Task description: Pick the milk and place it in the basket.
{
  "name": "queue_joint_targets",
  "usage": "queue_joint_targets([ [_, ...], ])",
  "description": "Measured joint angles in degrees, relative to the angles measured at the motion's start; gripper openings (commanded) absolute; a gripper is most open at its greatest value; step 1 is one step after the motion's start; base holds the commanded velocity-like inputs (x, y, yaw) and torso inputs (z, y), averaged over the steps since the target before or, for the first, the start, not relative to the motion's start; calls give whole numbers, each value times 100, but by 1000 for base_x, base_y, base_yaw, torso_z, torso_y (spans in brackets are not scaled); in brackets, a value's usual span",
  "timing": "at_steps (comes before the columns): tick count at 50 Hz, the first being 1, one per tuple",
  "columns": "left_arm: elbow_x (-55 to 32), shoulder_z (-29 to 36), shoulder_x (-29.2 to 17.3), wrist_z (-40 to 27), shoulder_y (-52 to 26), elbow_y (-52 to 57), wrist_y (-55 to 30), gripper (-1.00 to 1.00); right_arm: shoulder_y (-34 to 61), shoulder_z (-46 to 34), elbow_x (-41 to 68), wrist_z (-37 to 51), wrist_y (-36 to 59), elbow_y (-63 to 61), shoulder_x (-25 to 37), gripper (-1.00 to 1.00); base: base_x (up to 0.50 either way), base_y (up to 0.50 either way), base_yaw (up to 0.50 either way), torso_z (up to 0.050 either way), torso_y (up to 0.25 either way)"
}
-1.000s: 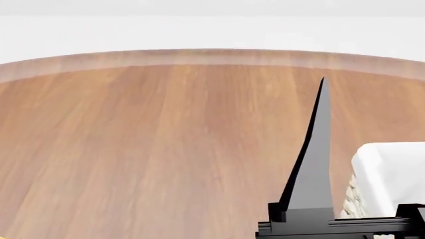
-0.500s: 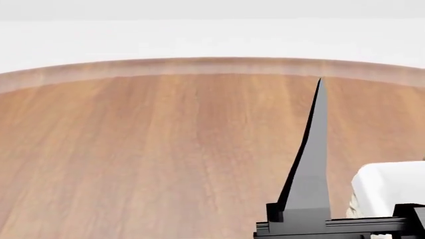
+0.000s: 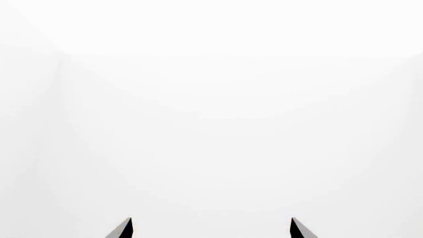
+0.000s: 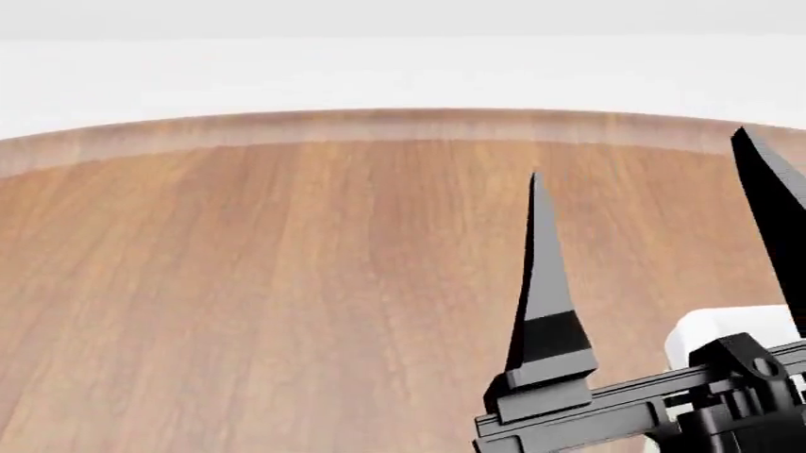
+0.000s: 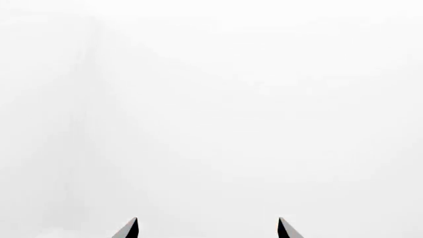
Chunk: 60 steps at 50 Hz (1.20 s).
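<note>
Left wrist view: the left gripper (image 3: 210, 229) is spread, empty, facing blank white.

Head view: the right gripper (image 4: 655, 179) is spread above the table (image 4: 277, 283), basket (image 4: 730, 332) beneath.

Right wrist view: only white.

The milk is unseen; finding it probably comes next.

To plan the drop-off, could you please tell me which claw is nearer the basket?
Right. The right claw hangs open just over the basket at its cloth-lined corner; the left claw is outside the head view, its camera showing only white.
</note>
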Motion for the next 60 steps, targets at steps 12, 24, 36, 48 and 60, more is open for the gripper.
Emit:
queue_joint_targets([
  [12,-30,15,-36,-34,-18,-15,17,100,74,-199,748,-1109,160,381,124,100,0,0,0,0,0],
  [24,-17,53,-61,-57,-12,-31,51,100,191,-511,1154,-2252,697,491,166,100,0,0,0,0,0],
  [36,6,100,-80,-75,-15,-53,81,100,358,-847,1155,-3252,1317,593,-28,100,0,0,0,0,0],
  [48,3,130,-102,-105,-18,-58,101,100,435,-1155,912,-4008,1743,650,-266,100,0,0,0,0,0],
  [60,-23,134,-143,-143,-39,-60,102,100,279,-1449,504,-4602,1827,899,-476,100,0,0,0,0,0],
])
